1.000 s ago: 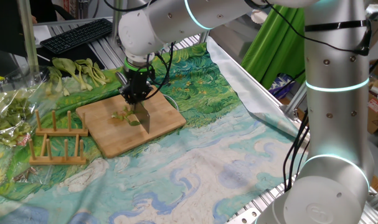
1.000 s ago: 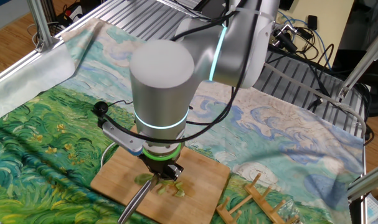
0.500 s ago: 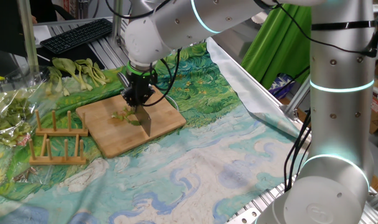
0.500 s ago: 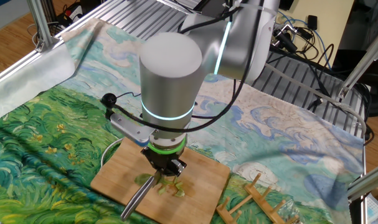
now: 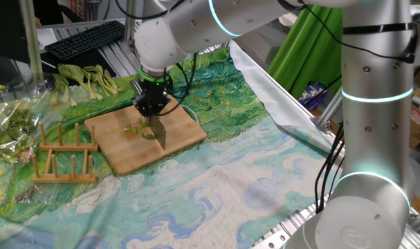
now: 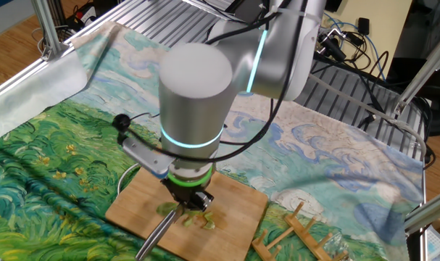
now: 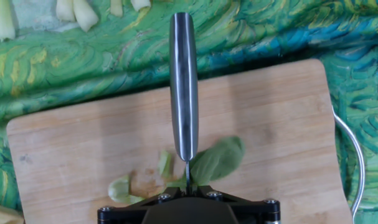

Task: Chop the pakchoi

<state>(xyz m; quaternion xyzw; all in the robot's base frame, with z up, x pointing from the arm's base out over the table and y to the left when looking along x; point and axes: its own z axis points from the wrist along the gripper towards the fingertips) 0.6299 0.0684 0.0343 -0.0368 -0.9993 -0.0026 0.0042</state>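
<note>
Pakchoi (image 7: 217, 160) lies near the lower middle of the wooden cutting board (image 7: 282, 124) in the hand view: one dark green leaf still whole, with a few pale stem bits (image 7: 121, 188) just to its left. The pincer (image 5: 152, 111) points straight down over the board and is clamped tight on a knife (image 7: 184, 87), whose steel handle runs up the middle of the hand view and whose blade shows as a thin dark line at the leaf's left edge. Holding the knife edge-down lets a plain vertical stroke do the cutting. In one fixed view the blade (image 5: 159, 133) stands upright, low over the board beside the greens; whether its edge touches the wood cannot be told. The board sits at centre left of the painted cloth (image 5: 216, 173) covering the counter, giving a firm surface under the blade. Spare pakchoi stalks (image 5: 85, 77) lie well apart at the upper left, and a wooden rack (image 5: 64, 155) stands just left of the board, outside the blade's path. Judging by the uncut leaf, the chopping looks only partly done.
</note>
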